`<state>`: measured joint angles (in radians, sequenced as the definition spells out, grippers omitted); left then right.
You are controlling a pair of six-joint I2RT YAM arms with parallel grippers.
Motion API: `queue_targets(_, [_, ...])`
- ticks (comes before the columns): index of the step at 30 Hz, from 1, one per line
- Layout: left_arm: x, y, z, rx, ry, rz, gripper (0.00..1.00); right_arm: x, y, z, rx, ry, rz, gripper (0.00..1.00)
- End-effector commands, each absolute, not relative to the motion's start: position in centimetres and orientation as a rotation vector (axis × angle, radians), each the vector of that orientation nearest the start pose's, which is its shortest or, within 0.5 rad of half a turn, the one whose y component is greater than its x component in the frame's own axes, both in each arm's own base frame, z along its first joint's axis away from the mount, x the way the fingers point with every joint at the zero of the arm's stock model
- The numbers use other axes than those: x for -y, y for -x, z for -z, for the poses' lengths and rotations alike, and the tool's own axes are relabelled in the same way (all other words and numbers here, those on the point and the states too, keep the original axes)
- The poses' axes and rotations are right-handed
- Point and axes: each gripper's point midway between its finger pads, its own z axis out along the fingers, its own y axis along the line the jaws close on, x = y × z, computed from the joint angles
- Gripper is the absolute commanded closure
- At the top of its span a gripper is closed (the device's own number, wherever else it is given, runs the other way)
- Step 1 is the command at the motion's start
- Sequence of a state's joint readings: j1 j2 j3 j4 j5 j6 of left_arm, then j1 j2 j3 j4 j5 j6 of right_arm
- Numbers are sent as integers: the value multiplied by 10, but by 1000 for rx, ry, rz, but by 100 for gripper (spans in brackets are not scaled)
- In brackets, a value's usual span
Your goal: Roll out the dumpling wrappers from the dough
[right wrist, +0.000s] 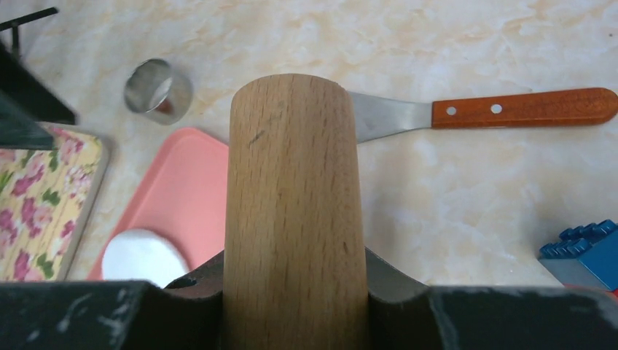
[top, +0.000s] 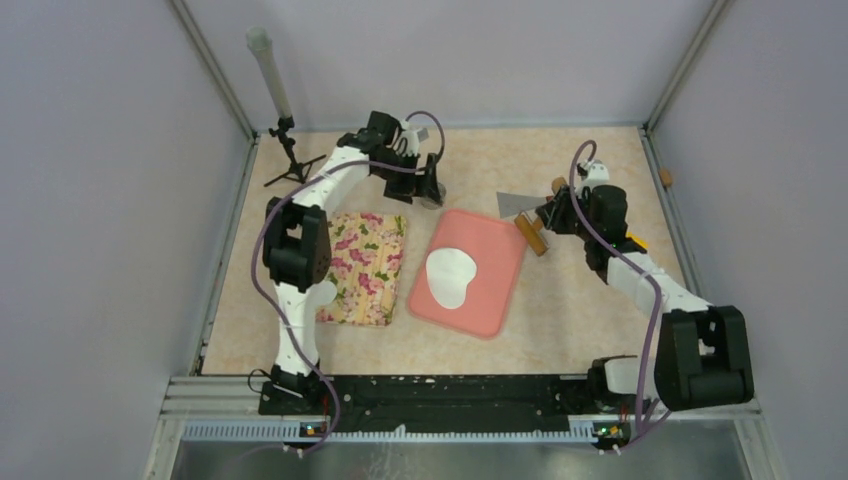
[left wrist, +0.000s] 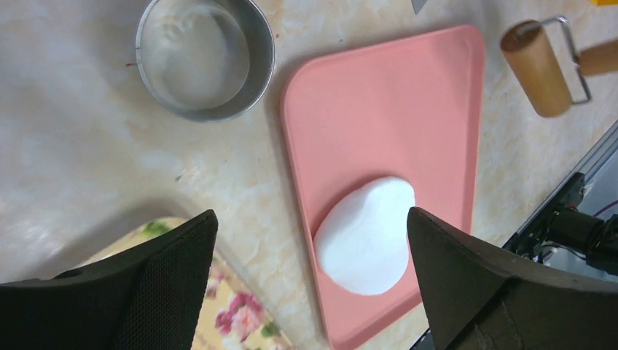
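Right hand (right wrist: pixel 295 306) tight on roller (right wrist: pixel 291 182); left hand (left wrist: pixel 312 215) agape.

Bare board (top: pixel 495 258) lies open right of the dough (top: pixel 450 277); ring cutter (top: pixel 432 194) and roller (top: pixel 530 235) crowd its far corners.

At the tabletop (top: pixel 570 310) are one piece of dough (top: pixel 450 277), one pink board (top: pixel 500 255), one metal ring cutter (left wrist: pixel 204 58), one wooden roller (right wrist: pixel 295 219), one spatula (right wrist: pixel 510 109) with a wooden handle, one flowered board (top: pixel 362 265), one blue toy brick (right wrist: pixel 583 251) and one small black tripod stand (top: pixel 285 140)
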<state>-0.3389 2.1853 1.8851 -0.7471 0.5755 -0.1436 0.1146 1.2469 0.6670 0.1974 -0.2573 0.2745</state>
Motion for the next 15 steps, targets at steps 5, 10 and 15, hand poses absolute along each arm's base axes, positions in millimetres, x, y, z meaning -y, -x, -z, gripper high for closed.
queue_targets(5, [183,-414,-179,-2460,-550,668,1,-72,-419,-155,-1875,-153,-374,81])
queue_targets(10, [147,-416,-157,-2483,-491,510,1,-61,-416,-148,-1867,-197,-350,63])
queue_targets(15, [152,-452,-151,-2494,-415,486,1,-49,-411,-139,-1946,-224,-274,38])
